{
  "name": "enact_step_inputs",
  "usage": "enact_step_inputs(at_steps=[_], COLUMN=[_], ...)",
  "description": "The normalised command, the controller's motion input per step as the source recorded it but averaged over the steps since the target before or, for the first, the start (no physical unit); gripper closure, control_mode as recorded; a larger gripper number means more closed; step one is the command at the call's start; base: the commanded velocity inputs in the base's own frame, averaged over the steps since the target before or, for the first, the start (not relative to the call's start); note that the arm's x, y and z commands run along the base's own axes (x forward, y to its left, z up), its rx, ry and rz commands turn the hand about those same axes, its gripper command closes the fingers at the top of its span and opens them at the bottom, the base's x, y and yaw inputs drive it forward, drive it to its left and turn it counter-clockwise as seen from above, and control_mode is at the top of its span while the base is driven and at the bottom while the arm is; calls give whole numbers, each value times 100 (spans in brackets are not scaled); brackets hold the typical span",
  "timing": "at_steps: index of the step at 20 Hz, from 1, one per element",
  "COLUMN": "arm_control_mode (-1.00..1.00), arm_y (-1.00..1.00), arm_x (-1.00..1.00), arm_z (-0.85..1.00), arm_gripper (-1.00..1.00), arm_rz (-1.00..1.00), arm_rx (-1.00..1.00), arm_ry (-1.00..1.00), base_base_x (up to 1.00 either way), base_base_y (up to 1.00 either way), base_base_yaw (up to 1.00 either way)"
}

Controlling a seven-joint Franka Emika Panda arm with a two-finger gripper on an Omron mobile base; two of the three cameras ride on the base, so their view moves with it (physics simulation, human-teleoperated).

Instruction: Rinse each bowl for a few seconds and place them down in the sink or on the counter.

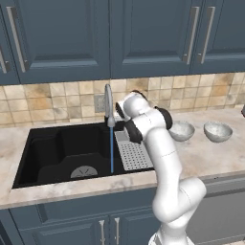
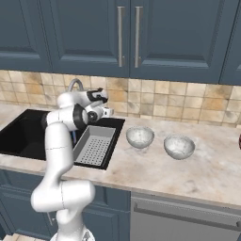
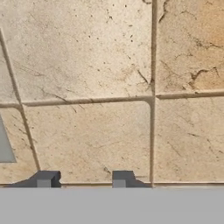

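Note:
Two speckled grey-white bowls stand upright on the beige counter [image 1: 206,155] to the right of the sink, one nearer it [image 1: 182,130] [image 2: 140,137] and one farther right [image 1: 218,132] [image 2: 179,147]. The black sink [image 1: 48,143] [image 2: 19,128] has a silver faucet [image 1: 109,103] with a thin blue stream of water [image 1: 112,150] running into the basin. My gripper [image 2: 106,112] [image 3: 83,179] is raised beside the faucet, close to the tan tiled wall [image 3: 87,65] and facing it. Its fingers are apart with nothing between them. It is well left of and above both bowls.
A grey perforated tray [image 1: 134,154] [image 2: 94,147] lies along the sink's right side. Dark blue cabinets hang above the tiled wall. A grey wall plate [image 1: 99,103] sits left of the faucet.

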Motion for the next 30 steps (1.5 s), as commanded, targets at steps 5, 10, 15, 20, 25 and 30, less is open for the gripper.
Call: enact_step_inputs(at_steps=[5,10,15,20,25,30], arm_control_mode=[-100,-100,-100,-100,-100,-100], arm_y=[-16,-26,-31,-25,-28,-30], arm_x=[-4,-7,-11,-15,-16,-12], arm_z=[25,34,38,42,44,45], arm_gripper=[-100,-100,-100,-100,-100,-100], arm_rz=[-7,-7,-5,-4,-3,-1], arm_rx=[1,1,2,3,4,3], arm_ry=[-6,-6,-5,-3,-4,-5], base_base_x=[0,0,0,0,0,0], base_base_y=[0,0,0,0,0,0], base_base_yaw=[0,0,0,0,0,0])
